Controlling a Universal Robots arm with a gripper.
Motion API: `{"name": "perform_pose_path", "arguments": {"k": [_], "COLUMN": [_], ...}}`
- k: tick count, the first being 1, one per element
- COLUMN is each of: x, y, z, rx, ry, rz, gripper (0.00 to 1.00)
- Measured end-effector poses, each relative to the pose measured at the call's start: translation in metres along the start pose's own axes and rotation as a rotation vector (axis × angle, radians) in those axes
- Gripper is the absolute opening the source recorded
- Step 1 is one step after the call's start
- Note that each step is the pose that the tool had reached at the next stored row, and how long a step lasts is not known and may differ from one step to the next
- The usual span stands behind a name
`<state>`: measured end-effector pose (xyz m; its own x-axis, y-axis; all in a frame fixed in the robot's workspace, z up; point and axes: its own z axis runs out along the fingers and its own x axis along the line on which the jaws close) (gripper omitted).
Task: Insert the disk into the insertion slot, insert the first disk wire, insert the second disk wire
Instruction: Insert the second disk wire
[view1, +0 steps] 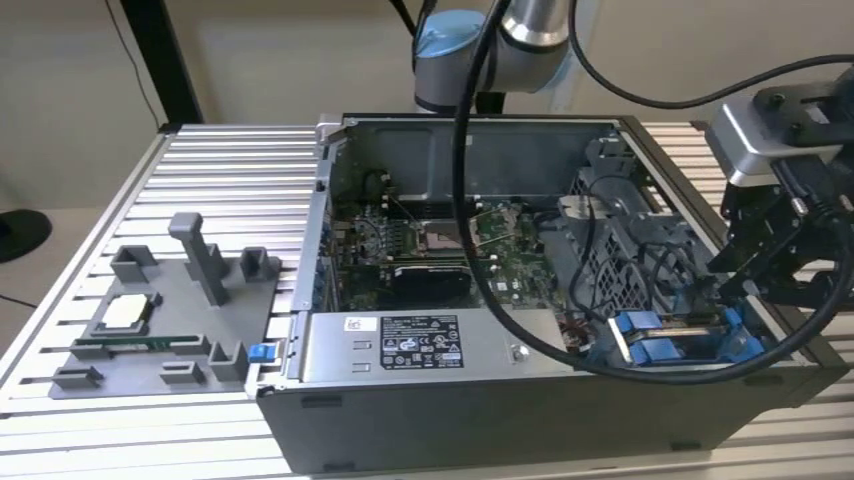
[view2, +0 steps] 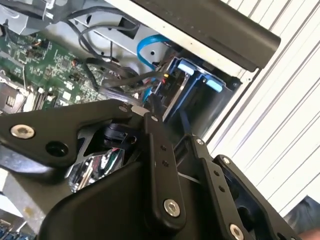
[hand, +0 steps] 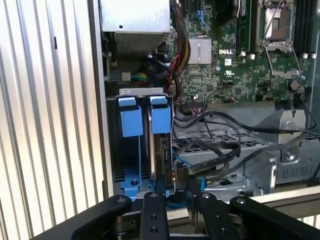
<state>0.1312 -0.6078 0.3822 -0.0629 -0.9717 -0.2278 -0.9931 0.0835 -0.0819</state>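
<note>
Claw (hand: 179, 201): black, hanging close over the corner of the open computer case (view1: 534, 410) at the exterior view's right. It is released and not grasping anything.

Disk (hand: 159, 150): on edge inside the insertion slot (hand: 142, 92), with its blue carrier tabs showing at the slot's mouth, just beside the claw.

Black wires (hand: 220, 118): you see them looping across the grey metal beside the slot.

Blue wire (view2: 145, 52): curves down toward the slot in the second wrist view. You cannot tell whether its end is plugged in.

Motherboard (hand: 235, 55): green, beyond the slot.

Stickered grey box (view1: 414, 345): next to the slot.

Ribbed table (view1: 227, 170): bears the case and a grey tray (view1: 147, 330), which is well apart from the claw.
</note>
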Motion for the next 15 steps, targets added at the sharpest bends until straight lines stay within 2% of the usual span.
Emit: {"name": "perform_pose_path", "arguments": {"k": [2,4,5,7,10,13,15], "x": [0.0014,0.0028,0.0039,0.0072,0.0107,0.0108,0.0108], "y": [-0.0004,-0.0011,-0.0017,-0.0023,-0.0051,-0.0112,-0.0117], "z": [-0.0001,-0.0001,0.0000,0.0000,0.0013,0.0036,0.0040], "rx": [-0.0076,-0.0141,-0.0176,-0.0274,-0.0457,-0.0502,-0.0597], "ry": [-0.0172,-0.0384,-0.0456,-0.0509,-0.0515,-0.0583,-0.0640], "rz": [0.003,0.007,0.008,0.011,0.016,0.017,0.020], "gripper": [1.00,1.00,1.00,1.00,1.00,1.00,1.00]}}
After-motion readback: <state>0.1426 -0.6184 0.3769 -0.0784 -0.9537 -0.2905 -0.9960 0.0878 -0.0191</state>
